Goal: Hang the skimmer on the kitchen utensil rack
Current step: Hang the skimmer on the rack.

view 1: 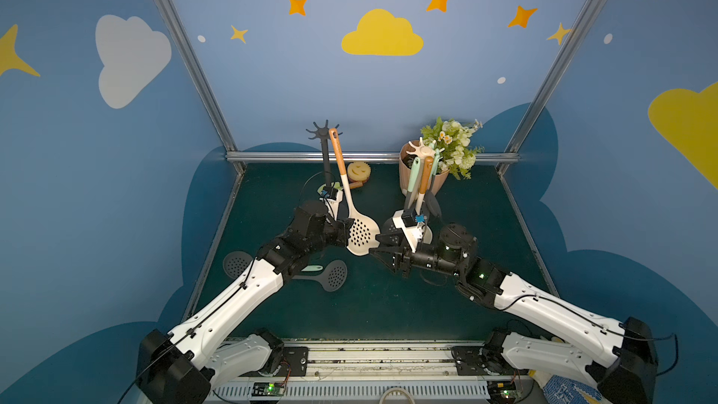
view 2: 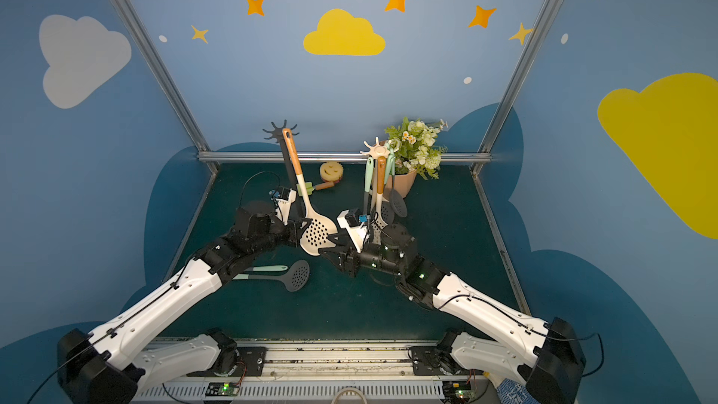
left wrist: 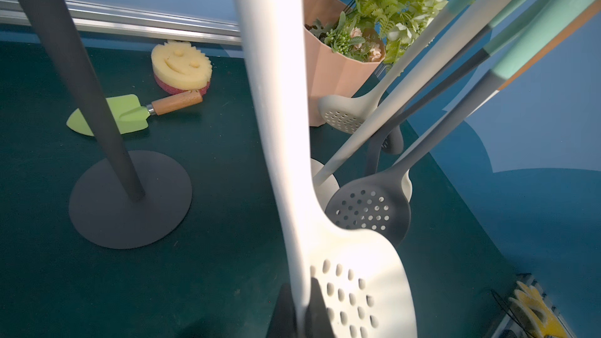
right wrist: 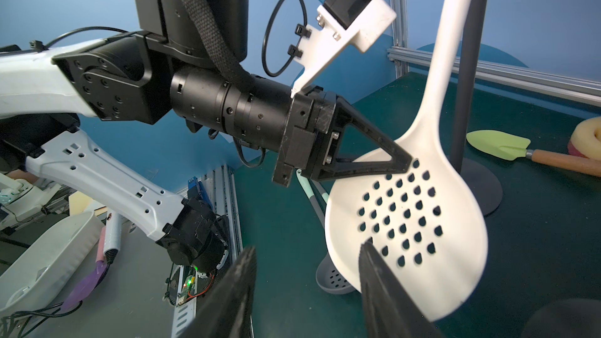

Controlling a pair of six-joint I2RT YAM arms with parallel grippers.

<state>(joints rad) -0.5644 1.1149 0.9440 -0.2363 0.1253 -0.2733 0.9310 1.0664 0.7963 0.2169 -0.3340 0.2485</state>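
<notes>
The skimmer (view 1: 362,233) (view 2: 316,235) is white with an orange handle and stands nearly upright. My left gripper (view 1: 348,227) (left wrist: 300,307) is shut on the left rim of its perforated head (left wrist: 354,274), just below the neck. Its handle tip reaches the hook crown of the black utensil rack (view 1: 323,132) (view 2: 277,132); whether it sits on a hook I cannot tell. The rack's pole (left wrist: 81,69) (right wrist: 468,60) stands just behind the skimmer. My right gripper (view 1: 382,248) (right wrist: 307,250) is open and holds nothing. One of its fingers lies close in front of the skimmer's head (right wrist: 406,216).
A white rack (view 1: 421,149) with several hung skimmers stands right of centre, before a pink flower pot (view 1: 431,184). A smiley sponge (view 1: 358,171) and a green spatula (left wrist: 123,113) lie at the back. Two grey skimmers (view 1: 335,275) (view 1: 237,264) lie on the mat under my left arm.
</notes>
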